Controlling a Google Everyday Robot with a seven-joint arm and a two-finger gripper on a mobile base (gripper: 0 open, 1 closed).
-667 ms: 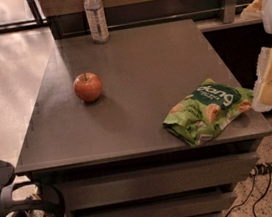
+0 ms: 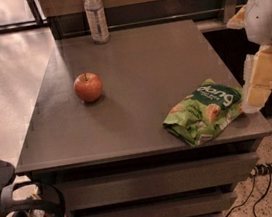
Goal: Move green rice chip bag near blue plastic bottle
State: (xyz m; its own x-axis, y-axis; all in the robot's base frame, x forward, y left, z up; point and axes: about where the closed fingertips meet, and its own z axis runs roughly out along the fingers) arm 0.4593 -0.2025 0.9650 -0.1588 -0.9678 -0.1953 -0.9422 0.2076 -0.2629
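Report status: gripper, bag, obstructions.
Gripper beside green rice chip bag, right edge of table. Bag lies front-right; blue plastic bottle stands back-left. Red apple left of the direct path.

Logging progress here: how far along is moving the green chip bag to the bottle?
Done: nothing; the crinkly green rice chip bag lies at the grey table's front right, far from the slim clear blue plastic bottle at the back. In hand: the gripper sits beside the bag's right end. Left: grasp, carry, set down.

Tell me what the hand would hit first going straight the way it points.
Probably the green rice chip bag: the hand, by the right edge of the table, points down-left at it.
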